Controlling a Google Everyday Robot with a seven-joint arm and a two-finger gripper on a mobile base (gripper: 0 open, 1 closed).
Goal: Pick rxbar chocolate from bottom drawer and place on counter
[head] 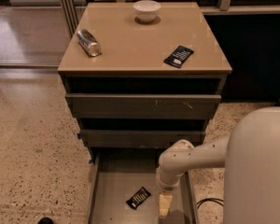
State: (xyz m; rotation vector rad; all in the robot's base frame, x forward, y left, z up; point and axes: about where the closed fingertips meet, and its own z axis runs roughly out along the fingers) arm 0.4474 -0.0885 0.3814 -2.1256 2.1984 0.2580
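Note:
The bottom drawer (105, 190) is pulled open below the two drawers above it. The rxbar chocolate (138, 197), a small black bar with thin white lettering, lies flat on its grey floor near the front middle. My gripper (164, 205) hangs down into the drawer just right of the bar, a short gap away and not touching it. The tan counter (130, 45) is the cabinet's top surface.
On the counter lie a silver can (88, 42) on its side at the left, a white bowl (146, 10) at the back and another black bar with a white label (178, 56) at the right. My white arm (256, 167) fills the lower right. Speckled floor surrounds the cabinet.

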